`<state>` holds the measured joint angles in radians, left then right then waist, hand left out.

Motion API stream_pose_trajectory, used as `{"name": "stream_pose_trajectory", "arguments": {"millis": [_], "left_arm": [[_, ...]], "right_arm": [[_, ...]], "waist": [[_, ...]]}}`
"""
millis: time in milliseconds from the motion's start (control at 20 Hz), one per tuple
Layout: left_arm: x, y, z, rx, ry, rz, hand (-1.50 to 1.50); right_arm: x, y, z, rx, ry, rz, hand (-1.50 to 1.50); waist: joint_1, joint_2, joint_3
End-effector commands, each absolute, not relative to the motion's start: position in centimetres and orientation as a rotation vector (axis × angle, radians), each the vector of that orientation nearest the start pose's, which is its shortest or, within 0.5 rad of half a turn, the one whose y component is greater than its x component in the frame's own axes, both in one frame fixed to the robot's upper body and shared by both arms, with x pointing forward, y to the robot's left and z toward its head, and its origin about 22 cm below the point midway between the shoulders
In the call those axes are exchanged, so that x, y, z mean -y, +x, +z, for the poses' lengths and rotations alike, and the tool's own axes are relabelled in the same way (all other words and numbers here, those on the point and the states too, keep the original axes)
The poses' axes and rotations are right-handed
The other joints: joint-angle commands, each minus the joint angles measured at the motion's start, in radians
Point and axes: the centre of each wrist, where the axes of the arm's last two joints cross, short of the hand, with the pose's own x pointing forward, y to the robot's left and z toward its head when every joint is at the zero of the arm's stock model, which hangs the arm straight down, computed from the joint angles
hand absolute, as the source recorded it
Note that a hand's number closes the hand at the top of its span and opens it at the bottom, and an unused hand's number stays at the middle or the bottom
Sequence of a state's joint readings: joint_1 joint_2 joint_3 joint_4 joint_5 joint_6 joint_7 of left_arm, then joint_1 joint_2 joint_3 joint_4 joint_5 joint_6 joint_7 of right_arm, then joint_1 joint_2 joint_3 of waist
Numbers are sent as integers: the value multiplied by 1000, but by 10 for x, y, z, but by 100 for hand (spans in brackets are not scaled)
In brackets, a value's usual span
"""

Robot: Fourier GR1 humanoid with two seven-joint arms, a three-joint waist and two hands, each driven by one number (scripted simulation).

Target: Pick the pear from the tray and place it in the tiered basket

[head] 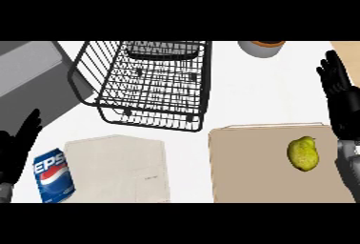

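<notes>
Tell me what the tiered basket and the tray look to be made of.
Tiered basket: black wire, probably coated metal, judging by its thin open grid of rods. Tray: flat, matte tan slab, perhaps wood or plastic; no grain shows, so it stays open.

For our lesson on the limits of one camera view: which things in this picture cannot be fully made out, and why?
Head view:
- Grey cup: the picture's upper edge cuts it off, contents unclear.
- Left hand: partly beyond the left edge.
- Right hand: partly beyond the right edge.
- Tiered basket: its tiers overlap from above, hard to separate.
</notes>
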<state>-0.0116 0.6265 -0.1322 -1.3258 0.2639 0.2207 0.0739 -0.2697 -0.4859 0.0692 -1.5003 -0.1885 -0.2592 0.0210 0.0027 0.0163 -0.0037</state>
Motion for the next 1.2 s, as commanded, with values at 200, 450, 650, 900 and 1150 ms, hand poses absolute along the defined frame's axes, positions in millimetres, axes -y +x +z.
{"name": "stream_pose_trajectory", "arguments": {"millis": [200,450,650,900,1150], "left_arm": [[-309,257,11,1373,151,-71,0],[-282,257,5,1372,20,-12,0],[-251,263,15,1382,-56,-68,0],[-247,276,23,1399,-91,-112,0],[-237,278,21,1396,-90,-135,0]], "right_arm": [[310,254,54,2036,-511,-385,150],[334,214,-2,1664,-839,-1062,-150],[324,153,-37,1831,-968,-896,-150],[280,111,-65,1674,-1045,-676,-150],[266,68,-53,1394,-1184,-588,-150]], "waist": [[-119,-42,12],[-172,-37,16],[-82,-28,10],[-33,-19,3],[-21,-10,-3]]}}
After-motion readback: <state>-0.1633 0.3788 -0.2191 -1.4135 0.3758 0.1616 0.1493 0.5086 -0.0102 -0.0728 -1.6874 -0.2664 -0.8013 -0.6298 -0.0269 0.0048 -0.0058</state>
